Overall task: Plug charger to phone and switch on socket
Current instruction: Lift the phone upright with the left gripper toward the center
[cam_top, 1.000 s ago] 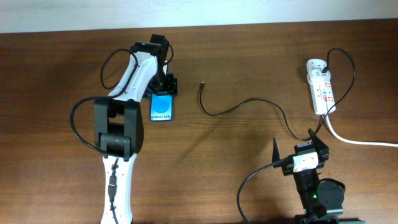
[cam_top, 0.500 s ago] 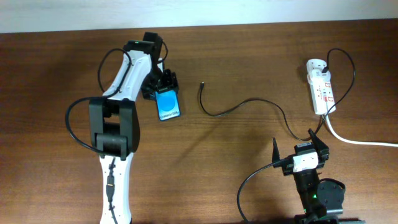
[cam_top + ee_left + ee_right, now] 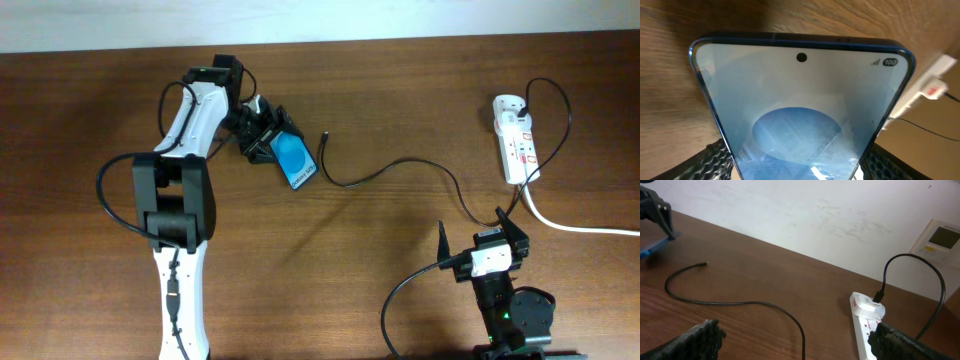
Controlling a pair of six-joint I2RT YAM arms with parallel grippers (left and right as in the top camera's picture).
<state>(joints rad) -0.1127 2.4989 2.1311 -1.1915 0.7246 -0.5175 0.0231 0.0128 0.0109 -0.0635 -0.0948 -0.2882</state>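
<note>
My left gripper (image 3: 262, 133) is shut on the phone (image 3: 293, 161), a slim phone with a blue screen, turned diagonally with its free end towards the lower right. The phone fills the left wrist view (image 3: 800, 105), held between both fingers. The charger (image 3: 385, 172) is a thin black cable on the table; its plug tip (image 3: 324, 138) lies just right of the phone, apart from it. It also shows in the right wrist view (image 3: 735, 301). The socket (image 3: 514, 137) is a white power strip at the far right, also in the right wrist view (image 3: 865, 320). My right gripper (image 3: 480, 236) is open and empty near the front.
A thick white cord (image 3: 575, 226) runs from the socket off the right edge. A white wall unit (image 3: 940, 237) shows beyond the table's far edge. The left arm (image 3: 185, 180) stretches across the left part of the table.
My left gripper has swung the phone to the right and rotated it, so its free end now lies close to the charger's plug tip. The right arm has not moved.
</note>
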